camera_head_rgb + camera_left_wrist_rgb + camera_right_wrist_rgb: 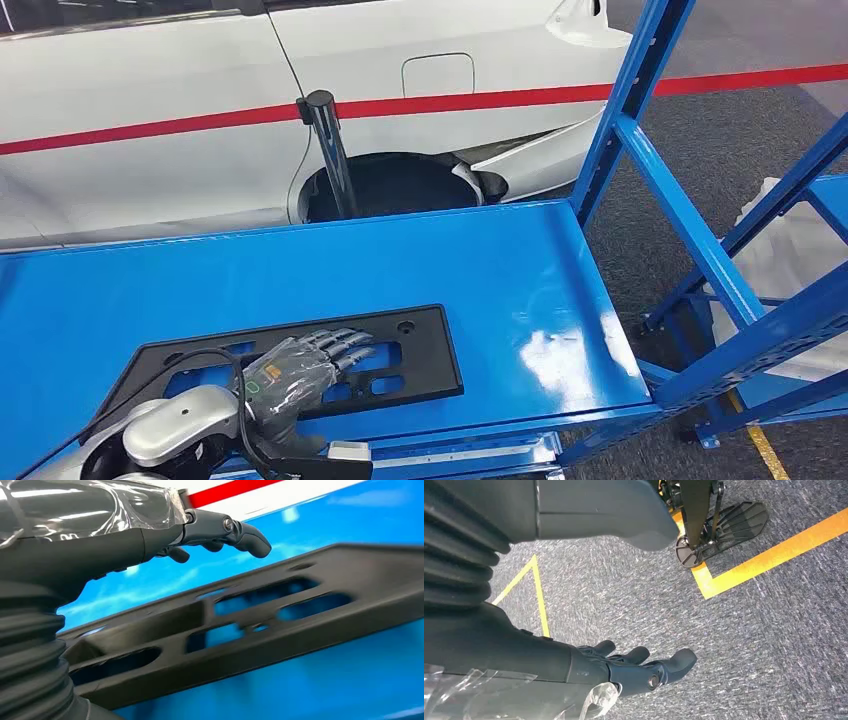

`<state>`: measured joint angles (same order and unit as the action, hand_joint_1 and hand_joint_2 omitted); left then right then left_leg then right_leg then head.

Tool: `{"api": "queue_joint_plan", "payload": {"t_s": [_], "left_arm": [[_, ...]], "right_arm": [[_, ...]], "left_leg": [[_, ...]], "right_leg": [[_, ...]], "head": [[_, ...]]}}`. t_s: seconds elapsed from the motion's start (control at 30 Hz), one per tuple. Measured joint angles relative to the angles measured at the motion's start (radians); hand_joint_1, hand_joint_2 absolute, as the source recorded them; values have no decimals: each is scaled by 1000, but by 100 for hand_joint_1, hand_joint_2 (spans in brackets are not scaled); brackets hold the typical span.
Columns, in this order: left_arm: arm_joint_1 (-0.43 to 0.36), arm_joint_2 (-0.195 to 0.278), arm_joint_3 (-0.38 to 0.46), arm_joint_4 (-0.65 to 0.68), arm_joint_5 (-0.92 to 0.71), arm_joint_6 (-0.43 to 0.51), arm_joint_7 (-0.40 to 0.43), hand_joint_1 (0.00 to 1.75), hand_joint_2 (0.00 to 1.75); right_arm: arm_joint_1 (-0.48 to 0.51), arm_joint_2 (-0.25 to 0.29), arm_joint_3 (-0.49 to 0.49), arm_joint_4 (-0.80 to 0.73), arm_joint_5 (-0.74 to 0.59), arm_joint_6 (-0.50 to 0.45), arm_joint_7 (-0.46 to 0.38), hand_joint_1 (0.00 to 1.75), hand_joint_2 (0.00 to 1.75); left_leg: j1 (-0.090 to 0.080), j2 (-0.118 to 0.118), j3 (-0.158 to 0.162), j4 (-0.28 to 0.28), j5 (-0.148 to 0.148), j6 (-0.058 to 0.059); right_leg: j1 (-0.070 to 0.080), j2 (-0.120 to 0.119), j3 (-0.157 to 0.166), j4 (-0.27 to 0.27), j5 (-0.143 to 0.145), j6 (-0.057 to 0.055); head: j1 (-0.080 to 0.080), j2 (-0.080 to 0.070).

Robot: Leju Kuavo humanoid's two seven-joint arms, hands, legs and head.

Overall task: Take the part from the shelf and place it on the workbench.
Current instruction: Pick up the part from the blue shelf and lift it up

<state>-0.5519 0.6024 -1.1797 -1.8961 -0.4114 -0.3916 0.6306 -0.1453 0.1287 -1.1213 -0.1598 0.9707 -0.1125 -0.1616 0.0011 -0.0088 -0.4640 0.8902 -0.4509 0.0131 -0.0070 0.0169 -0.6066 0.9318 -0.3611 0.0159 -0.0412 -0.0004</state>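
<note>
Head view, black part (420, 350) flat on blue shelf (480, 280), left hand (300, 370) released above it, white car (150, 110) behind

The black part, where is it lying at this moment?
In the head view the black part lies flat on the blue shelf, near its front edge and left of centre, under the left hand.

Left arm (165, 432): silver glossy shell, black cable looping over the forearm to the wrist. Left hand (300, 372): dark grey, back wrapped in clear crinkled film, small green and orange markings under the film beside the cable end. Fingers (247, 536) dark grey, segmented, silver screw head at the pivot. Wrist has a black ribbed bellows cover. Right hand (624, 672): same dark grey build, clear film, silver screw, thick grey thumb.
</note>
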Motion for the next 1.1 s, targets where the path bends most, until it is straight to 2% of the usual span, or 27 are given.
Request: {"api": "queue_joint_plan", "payload": {"t_s": [0.13,0.3,0.5,0.7,0.83,1.1], "left_arm": [[40,13,36,2,-95,1,18,0,175],[110,35,135,14,-287,-12,40,0,175],[183,62,253,32,-337,1,50,0,175],[256,79,362,75,-394,64,35,0,175],[292,81,418,108,-400,96,22,175,175],[344,81,495,156,-333,144,-34,175,175]], "right_arm": [[0,0,-4,0,6,0,0,0,175],[1,0,-13,0,16,1,4,0,175],[0,0,-16,0,28,1,3,0,175],[-2,0,-16,0,45,2,8,0,175],[-4,0,-16,0,52,2,12,0,175],[-8,0,-16,0,65,2,15,0,175]], "left_leg": [[0,0,0,0,0,0],[0,0,0,0,0,0],[0,0,0,0,0,0],[0,0,0,0,0,0],[0,0,0,0,0,0],[0,0,1,0,0,0]], "right_leg": [[0,0,0,0,0,0],[0,0,0,0,0,0],[0,0,0,0,0,0],[0,0,0,0,0,0],[0,0,0,0,0,0],[0,0,1,0,0,0]], "head": [[0,0],[0,0],[0,0],[0,0],[0,0],[0,0]]}}
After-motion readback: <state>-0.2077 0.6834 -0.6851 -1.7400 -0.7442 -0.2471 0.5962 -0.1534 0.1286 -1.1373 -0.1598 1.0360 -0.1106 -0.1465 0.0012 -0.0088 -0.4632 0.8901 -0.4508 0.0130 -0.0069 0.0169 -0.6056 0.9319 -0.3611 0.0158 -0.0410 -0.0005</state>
